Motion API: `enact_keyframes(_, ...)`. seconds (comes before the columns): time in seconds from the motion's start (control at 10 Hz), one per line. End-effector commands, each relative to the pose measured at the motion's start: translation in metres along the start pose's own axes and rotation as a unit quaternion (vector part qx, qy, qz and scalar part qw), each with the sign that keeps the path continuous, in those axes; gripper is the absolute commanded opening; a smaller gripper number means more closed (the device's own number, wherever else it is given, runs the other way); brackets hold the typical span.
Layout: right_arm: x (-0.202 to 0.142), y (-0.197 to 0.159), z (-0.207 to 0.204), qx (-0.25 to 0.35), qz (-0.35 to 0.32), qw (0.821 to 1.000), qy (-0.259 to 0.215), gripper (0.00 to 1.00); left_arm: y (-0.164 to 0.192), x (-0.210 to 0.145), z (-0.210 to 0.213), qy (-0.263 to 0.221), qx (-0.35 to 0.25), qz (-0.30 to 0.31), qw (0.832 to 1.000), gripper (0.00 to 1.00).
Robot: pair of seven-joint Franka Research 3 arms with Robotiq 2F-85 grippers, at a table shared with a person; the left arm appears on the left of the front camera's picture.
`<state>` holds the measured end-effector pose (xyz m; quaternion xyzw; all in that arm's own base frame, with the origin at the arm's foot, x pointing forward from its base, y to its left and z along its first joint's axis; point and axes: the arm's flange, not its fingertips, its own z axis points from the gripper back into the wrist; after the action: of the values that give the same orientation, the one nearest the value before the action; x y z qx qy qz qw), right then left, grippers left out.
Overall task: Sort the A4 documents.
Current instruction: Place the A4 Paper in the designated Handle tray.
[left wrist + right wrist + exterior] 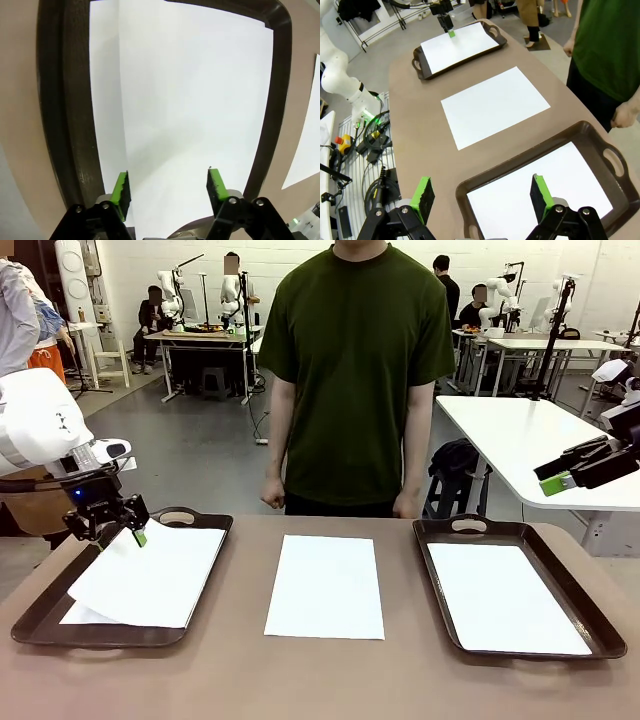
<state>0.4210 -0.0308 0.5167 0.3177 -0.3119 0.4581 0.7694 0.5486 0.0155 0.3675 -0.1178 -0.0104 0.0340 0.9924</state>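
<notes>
White A4 sheets (150, 575) lie askew in the left tray (45, 610), right beneath the left pincer (135, 533), which is spread wide over their far corner. A middle sheet (325, 585) lies on the bench (300, 680). Another sheet (505, 595) lies in the right tray (582, 605), with the right pincer (552, 476) released and well apart from it.

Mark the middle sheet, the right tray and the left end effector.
middle sheet (325, 585): front view, its centre.
right tray (437, 590): front view, its left wall.
left end effector (169, 188): left wrist view, midway between fingertips.
</notes>
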Motion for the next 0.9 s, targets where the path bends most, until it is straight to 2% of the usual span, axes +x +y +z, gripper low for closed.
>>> enact_keyframes(0.0,0.0,-0.0002,-0.0015,0.003,0.006,1.0,-0.012,1.0,-0.0028,-0.0004,0.0086,-0.008,0.027,0.015,0.999,1.0)
enact_keyframes(0.3,0.0,-0.0002,-0.0015,0.003,0.006,1.0,-0.012,1.0,-0.0024,0.0002,0.0094,-0.005,0.024,0.008,1.0,1.0)
enact_keyframes(0.4,0.0,-0.0002,-0.0015,0.003,0.006,1.0,-0.012,1.0,-0.0022,-0.0006,0.0082,-0.002,0.009,0.007,1.0,1.0)
enact_keyframes(0.5,0.0,-0.0002,-0.0015,0.003,0.006,1.0,-0.012,1.0,-0.0043,-0.0019,0.0045,0.023,-0.044,0.034,0.998,1.0)
enact_keyframes(0.6,0.0,-0.0002,-0.0015,0.003,0.006,1.0,-0.012,1.0,-0.0007,0.0002,0.0062,-0.005,0.012,0.003,1.0,1.0)
enact_keyframes(0.8,0.0,-0.0002,-0.0015,0.003,0.006,1.0,-0.012,1.0,-0.0007,0.0002,0.0062,-0.005,0.012,0.003,1.0,1.0)
